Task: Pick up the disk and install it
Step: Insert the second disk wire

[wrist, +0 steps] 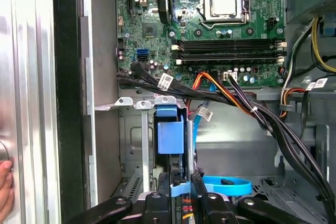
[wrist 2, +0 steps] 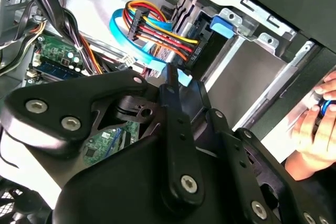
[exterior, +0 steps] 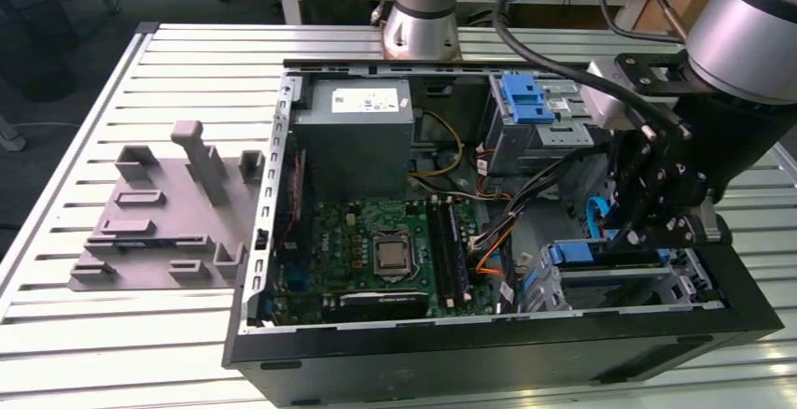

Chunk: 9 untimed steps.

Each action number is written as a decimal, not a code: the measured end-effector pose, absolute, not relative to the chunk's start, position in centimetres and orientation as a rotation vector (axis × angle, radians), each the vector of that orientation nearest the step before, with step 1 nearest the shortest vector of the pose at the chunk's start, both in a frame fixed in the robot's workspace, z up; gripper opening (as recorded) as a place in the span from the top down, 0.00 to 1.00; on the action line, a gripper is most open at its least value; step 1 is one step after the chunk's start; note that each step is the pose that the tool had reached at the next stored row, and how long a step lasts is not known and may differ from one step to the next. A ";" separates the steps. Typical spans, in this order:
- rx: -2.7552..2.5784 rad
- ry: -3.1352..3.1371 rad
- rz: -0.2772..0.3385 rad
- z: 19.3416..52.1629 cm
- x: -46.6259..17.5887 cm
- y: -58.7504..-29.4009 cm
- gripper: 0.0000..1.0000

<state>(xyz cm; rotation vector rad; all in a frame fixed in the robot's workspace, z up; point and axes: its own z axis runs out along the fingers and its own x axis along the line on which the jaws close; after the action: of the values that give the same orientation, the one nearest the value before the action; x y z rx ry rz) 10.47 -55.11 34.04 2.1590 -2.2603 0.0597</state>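
Note:
The disk (exterior: 576, 253) stands on edge in the drive bay at the front corner of the open computer case (exterior: 498, 348), on the exterior view's right. Its blue carrier (wrist: 170, 135) shows edge-on between the bay's metal rails in the first wrist view. My gripper (exterior: 619, 238) hangs straight over it. The black fingers (wrist: 163, 190) are part open just above the carrier's near blue edge. In the second wrist view a small blue corner of the disk (wrist 2: 184, 78) peeks out past the gripper (wrist 2: 176, 77) linkages.
Black, orange and yellow cables (wrist: 252, 108) and a blue flat cable (wrist: 226, 184) run close beside the bay. A blue latch bracket (exterior: 529, 101) tops the rear drive cage. A person's hand (wrist 2: 315, 129) rests outside the case wall. A grey fixture (exterior: 162, 213) lies on the table at the exterior view's left.

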 end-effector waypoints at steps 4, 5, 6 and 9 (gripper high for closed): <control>2.159 -2.260 0.060 34.7 10.5 -55.1 0.70; 2.159 -2.260 0.060 34.9 10.5 -55.1 0.70; 2.159 -2.260 0.059 35.1 10.5 -55.1 0.70; 2.159 -2.260 0.059 35.6 10.5 -55.1 0.70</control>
<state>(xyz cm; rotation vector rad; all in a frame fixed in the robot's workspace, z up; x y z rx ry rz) 10.47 -55.08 35.56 2.1586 -2.2599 0.0592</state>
